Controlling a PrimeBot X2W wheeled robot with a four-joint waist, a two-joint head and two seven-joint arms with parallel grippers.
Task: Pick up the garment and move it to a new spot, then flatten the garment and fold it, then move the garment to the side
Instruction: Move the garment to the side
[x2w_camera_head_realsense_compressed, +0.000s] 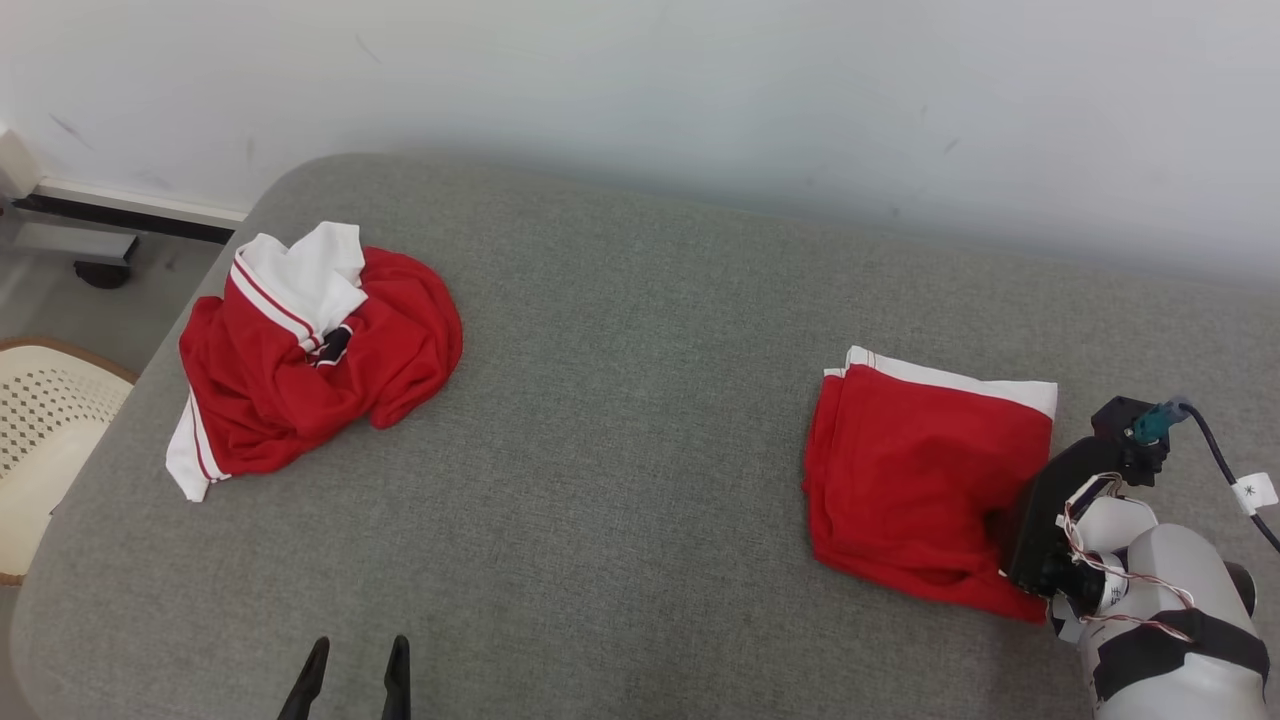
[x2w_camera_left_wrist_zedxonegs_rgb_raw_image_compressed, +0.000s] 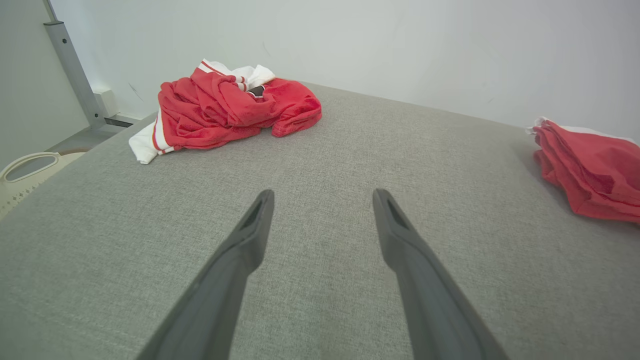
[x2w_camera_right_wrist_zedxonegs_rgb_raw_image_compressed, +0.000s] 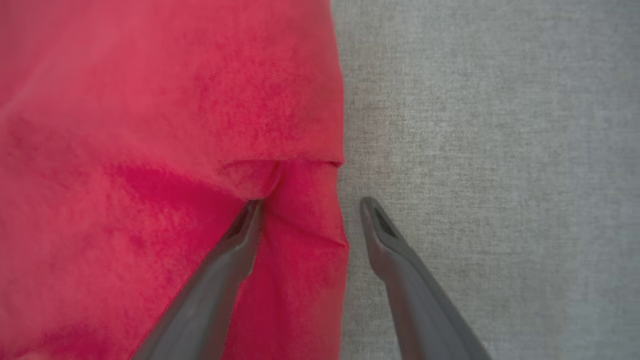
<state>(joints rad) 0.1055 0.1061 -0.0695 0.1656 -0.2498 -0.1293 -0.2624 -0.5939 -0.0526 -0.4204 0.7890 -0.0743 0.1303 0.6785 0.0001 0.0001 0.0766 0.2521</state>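
A crumpled red and white garment (x2w_camera_head_realsense_compressed: 310, 350) (x2w_camera_left_wrist_zedxonegs_rgb_raw_image_compressed: 225, 107) lies at the far left of the grey padded surface (x2w_camera_head_realsense_compressed: 620, 420). A second red garment (x2w_camera_head_realsense_compressed: 920, 470) (x2w_camera_left_wrist_zedxonegs_rgb_raw_image_compressed: 595, 170), folded into a rectangle with a white band along its far edge, lies at the right. My right gripper (x2w_camera_right_wrist_zedxonegs_rgb_raw_image_compressed: 310, 205) stands open over the folded garment's (x2w_camera_right_wrist_zedxonegs_rgb_raw_image_compressed: 150, 125) near right edge. Its left finger (x2w_camera_right_wrist_zedxonegs_rgb_raw_image_compressed: 235, 250) rests on the red cloth and its right finger (x2w_camera_right_wrist_zedxonegs_rgb_raw_image_compressed: 390, 250) is over bare grey fabric. My left gripper (x2w_camera_head_realsense_compressed: 360, 645) (x2w_camera_left_wrist_zedxonegs_rgb_raw_image_compressed: 322, 195) is open and empty, low at the front, pointing toward the crumpled garment.
A cream perforated basket or seat (x2w_camera_head_realsense_compressed: 40, 420) stands off the surface's left edge. A white wall (x2w_camera_head_realsense_compressed: 700, 90) runs behind the surface. A grey metal post (x2w_camera_left_wrist_zedxonegs_rgb_raw_image_compressed: 70, 70) stands at the far left corner. A black cable (x2w_camera_head_realsense_compressed: 1225, 460) trails from my right wrist.
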